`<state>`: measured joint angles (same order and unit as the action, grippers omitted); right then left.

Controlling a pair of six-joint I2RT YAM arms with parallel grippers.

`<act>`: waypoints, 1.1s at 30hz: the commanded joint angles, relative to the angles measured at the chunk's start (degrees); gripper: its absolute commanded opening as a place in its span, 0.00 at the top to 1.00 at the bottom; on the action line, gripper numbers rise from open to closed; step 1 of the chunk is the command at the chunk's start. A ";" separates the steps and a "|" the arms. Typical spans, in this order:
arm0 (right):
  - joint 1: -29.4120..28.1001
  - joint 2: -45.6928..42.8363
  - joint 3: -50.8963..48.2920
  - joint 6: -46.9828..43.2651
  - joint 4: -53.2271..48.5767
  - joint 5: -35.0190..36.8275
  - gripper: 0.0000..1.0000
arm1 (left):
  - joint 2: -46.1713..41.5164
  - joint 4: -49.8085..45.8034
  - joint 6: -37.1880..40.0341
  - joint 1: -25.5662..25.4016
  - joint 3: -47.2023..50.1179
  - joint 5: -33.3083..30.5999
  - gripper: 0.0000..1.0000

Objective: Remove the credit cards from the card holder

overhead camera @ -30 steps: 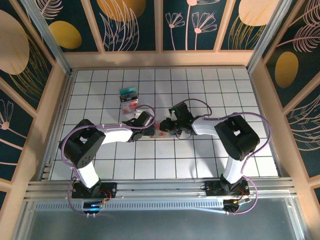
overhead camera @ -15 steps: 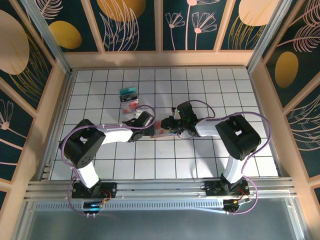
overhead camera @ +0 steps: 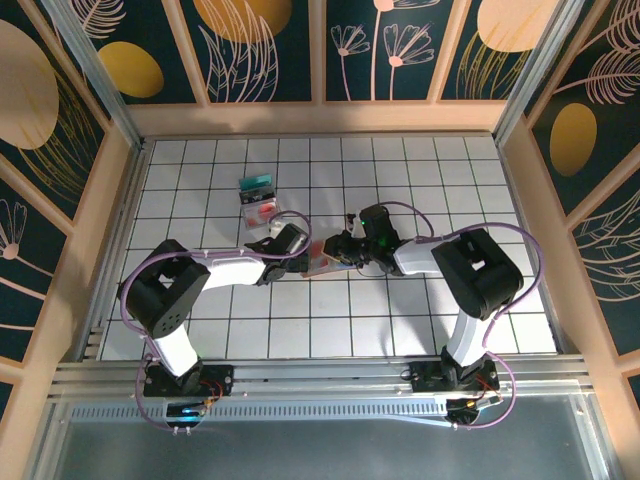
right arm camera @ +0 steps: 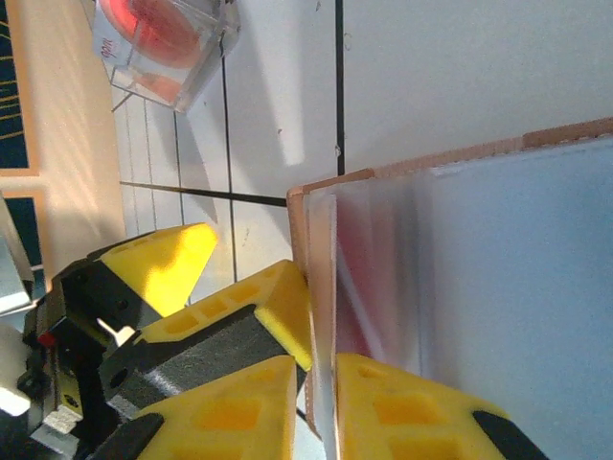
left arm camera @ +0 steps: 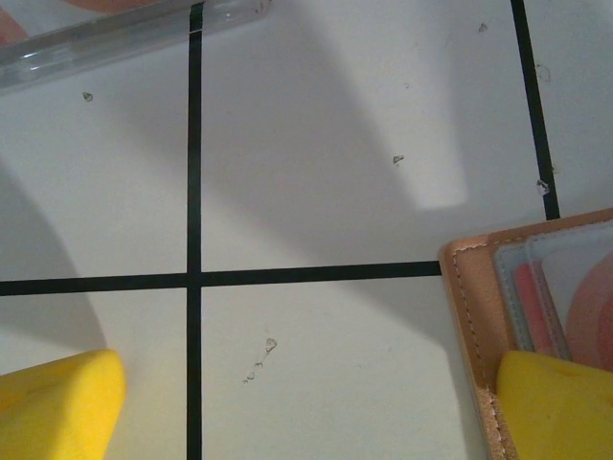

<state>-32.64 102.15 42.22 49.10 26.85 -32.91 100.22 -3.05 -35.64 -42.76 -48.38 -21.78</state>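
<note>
**While the left jaws pin the card holder, the right jaws go for a card**

Judging by how things lie, the job is partway done. A teal card (overhead camera: pixel 256 183) and a clear plastic box with red contents (overhead camera: pixel 259 208) lie on the tabletop (overhead camera: pixel 400 320), well apart from both jaws and out beyond the left pair. The card holder (right arm camera: pixel 517 249) lies open between the two pairs, with a reddish card (right arm camera: pixel 369 278) in its pocket.

The left arm (overhead camera: pixel 225 268) reaches low toward the middle, its wrist looking down at a slant. Its jaws stand as wide as they go and hold nothing. One yellow fingertip (left arm camera: pixel 551 402) sits on the holder's corner and the other is over bare tile. It looks to me like a hold-down.

The right arm (overhead camera: pixel 420 255) comes in from the opposite side, elbow bent and wrist laid nearly flat. Its jaws stand at a narrow slit astride the holder's brown edge and a thin pale edge just beside it. I cannot tell whether they grip yet, or whether that pale edge is a card or the pocket's leaf.

The next move calls for a firm pinch on the card alone. After that comes a straight pull along the pocket, away from the left jaws. If the cover is in the pinch too, I'd expect the whole holder to drag along.
</note>
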 commanded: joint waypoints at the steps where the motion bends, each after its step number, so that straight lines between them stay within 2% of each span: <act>1: 0.56 0.07 -1.37 2.16 5.47 -2.63 0.83 | -0.16 -3.94 0.38 -0.39 -0.22 -0.68 0.01; 33: 3.26 -2.79 -6.58 4.86 9.85 -3.07 0.84 | 0.76 -4.33 0.04 -0.39 0.24 -1.15 0.01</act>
<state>-29.65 100.42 36.10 53.23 34.98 -35.66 100.22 -3.25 -35.64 -42.78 -48.45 -22.15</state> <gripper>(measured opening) 0.155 0.988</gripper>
